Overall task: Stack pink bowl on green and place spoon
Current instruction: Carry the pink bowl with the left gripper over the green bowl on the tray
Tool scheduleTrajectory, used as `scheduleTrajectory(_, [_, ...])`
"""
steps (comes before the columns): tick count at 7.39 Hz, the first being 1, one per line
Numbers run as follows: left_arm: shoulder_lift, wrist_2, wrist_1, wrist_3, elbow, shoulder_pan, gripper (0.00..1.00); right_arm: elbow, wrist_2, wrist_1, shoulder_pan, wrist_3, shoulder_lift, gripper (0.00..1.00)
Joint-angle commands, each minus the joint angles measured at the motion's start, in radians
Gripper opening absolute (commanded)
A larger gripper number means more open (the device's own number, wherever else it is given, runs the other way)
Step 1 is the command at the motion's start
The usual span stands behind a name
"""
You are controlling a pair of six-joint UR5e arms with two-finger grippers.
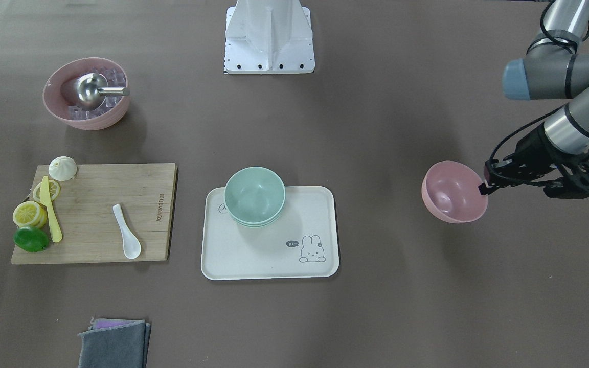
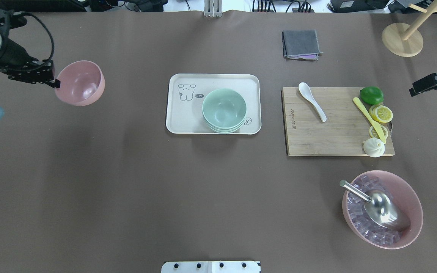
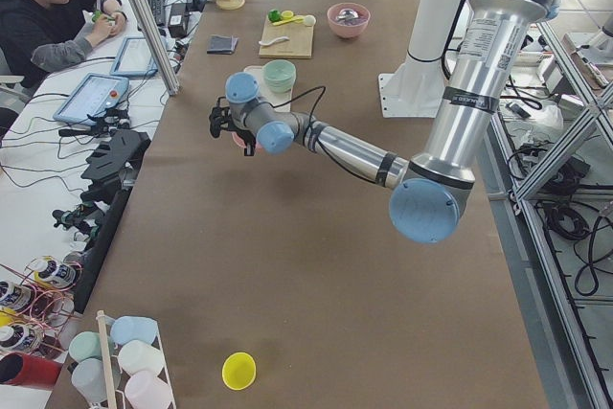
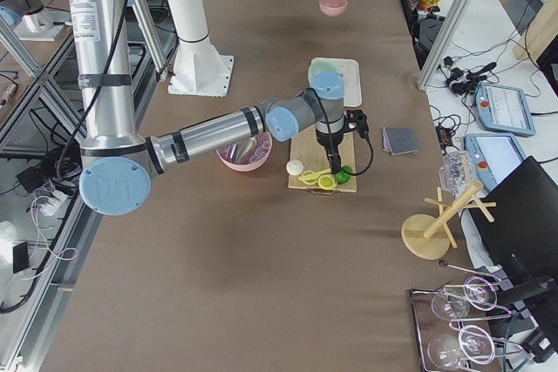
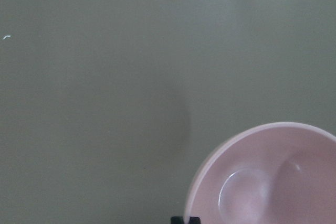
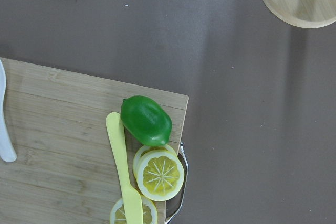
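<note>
My left gripper (image 2: 54, 81) is shut on the rim of the small pink bowl (image 2: 80, 83), holding it above the table at the far left; the bowl also shows in the front view (image 1: 453, 191) and the left wrist view (image 5: 273, 182). The stacked green bowls (image 2: 224, 110) sit on the white tray (image 2: 222, 81) at the table's middle. The white spoon (image 2: 313, 102) lies on the wooden cutting board (image 2: 336, 140). My right gripper (image 2: 417, 89) hangs high over the board's right edge; it is open.
A lime (image 2: 371, 95), lemon slices (image 2: 381, 113), a yellow knife (image 2: 368, 117) and a white dumpling (image 2: 373, 147) lie on the board. A large pink bowl of ice (image 2: 412, 223) holds a metal scoop (image 2: 378, 206). A grey cloth (image 2: 301, 44) and a wooden stand (image 2: 402, 40) are at the far edge.
</note>
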Motion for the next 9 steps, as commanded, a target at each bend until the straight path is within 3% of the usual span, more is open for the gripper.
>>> scheduleTrajectory(1, [-0.198, 0.022, 0.226, -0.208, -0.086, 0.093, 0.0, 0.002, 0.001, 0.0, 0.0, 0.002, 0.0, 1.0])
scheduleTrajectory(4, [-0.428, 0.212, 0.337, -0.42, -0.039, 0.289, 0.0, 0.002, 0.001, 0.0, 0.0, 0.002, 0.0, 1.0])
scheduleTrajectory(6, [-0.571, 0.306, 0.356, -0.477, 0.122, 0.36, 0.0, 0.002, 0.001, 0.0, -0.002, 0.002, 0.0, 1.0])
scheduleTrajectory(8, [-0.637, 0.357, 0.34, -0.476, 0.254, 0.382, 0.0, 0.004, -0.002, 0.0, -0.002, 0.002, 0.0, 1.0])
scheduleTrajectory(9, [-0.63, 0.357, 0.339, -0.471, 0.273, 0.385, 0.0, 0.004, -0.002, 0.0, -0.002, 0.002, -0.002, 1.0])
